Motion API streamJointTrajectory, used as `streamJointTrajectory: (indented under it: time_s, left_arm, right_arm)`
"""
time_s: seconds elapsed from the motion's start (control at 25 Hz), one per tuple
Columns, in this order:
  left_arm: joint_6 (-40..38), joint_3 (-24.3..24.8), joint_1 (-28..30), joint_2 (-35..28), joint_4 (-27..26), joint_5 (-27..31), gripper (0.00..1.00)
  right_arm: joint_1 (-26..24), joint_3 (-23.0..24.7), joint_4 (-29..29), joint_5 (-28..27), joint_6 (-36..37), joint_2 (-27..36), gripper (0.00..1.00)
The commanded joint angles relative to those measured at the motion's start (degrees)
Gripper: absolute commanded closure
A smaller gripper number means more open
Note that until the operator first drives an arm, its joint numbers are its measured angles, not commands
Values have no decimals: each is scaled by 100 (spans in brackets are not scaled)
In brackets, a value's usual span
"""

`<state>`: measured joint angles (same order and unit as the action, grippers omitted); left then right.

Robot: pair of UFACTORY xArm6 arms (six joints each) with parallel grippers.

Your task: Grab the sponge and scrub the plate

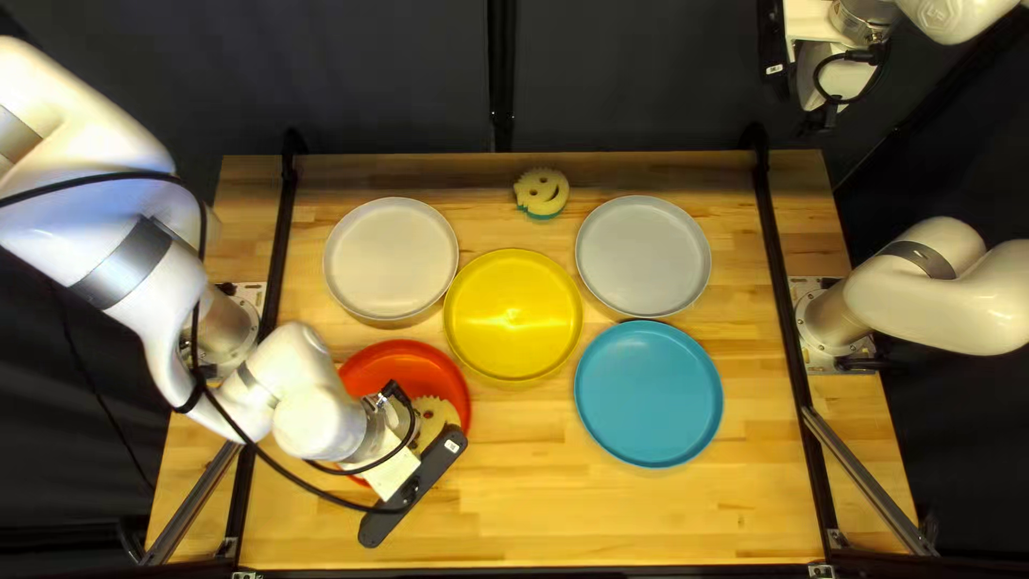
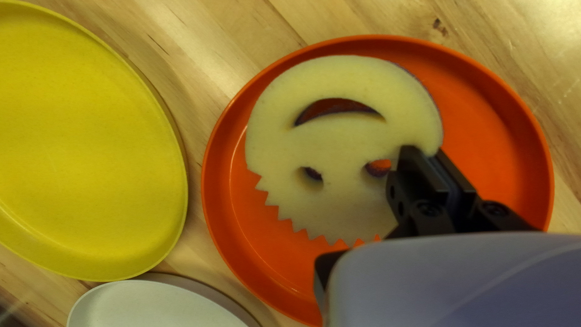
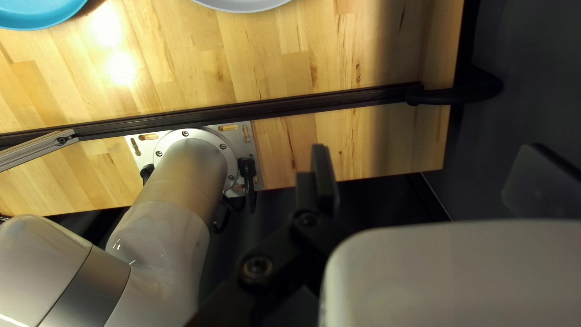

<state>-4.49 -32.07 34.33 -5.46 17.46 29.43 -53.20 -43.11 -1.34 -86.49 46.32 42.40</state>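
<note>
with my left gripper (image 2: 425, 152) nearly closed, i'm pinching the sponge (image 2: 345, 142) by its edge beside an eyehole (image 2: 378, 169), expecting light, squashy foam that bends.

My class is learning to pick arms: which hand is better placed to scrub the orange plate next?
Left, I'd judge. The left hand is right at the sponge over the orange plate, while the right hand hangs off past the table, away from both.
</note>
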Motion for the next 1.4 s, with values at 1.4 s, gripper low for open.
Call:
streamJointTrajectory:
  time_s: [1.4]
  left_arm:
    - [-442, 993, 781, -375, -435, -209, 100]
  right_arm:
    - [0, 0, 0, 0, 0, 0, 0]
